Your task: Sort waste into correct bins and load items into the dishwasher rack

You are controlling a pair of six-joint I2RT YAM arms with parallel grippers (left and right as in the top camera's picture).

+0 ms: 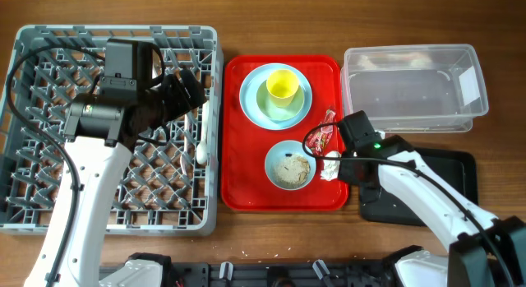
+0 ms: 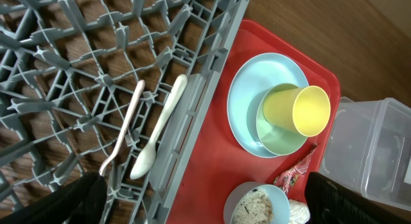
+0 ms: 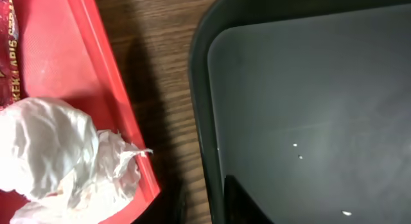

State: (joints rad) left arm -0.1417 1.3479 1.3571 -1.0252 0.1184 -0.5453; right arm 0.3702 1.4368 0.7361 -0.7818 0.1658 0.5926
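Right fingers (image 1: 343, 168) at the black tray's rim; grip unclear. Left fingers (image 2: 70, 198) gape empty over the rack (image 1: 115, 30).

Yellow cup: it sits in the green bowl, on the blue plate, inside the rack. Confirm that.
Wrong in one respect. The yellow cup sits in the green bowl, on the blue plate, but on the red tray, beside the rack, not inside it. The left wrist view shows it.
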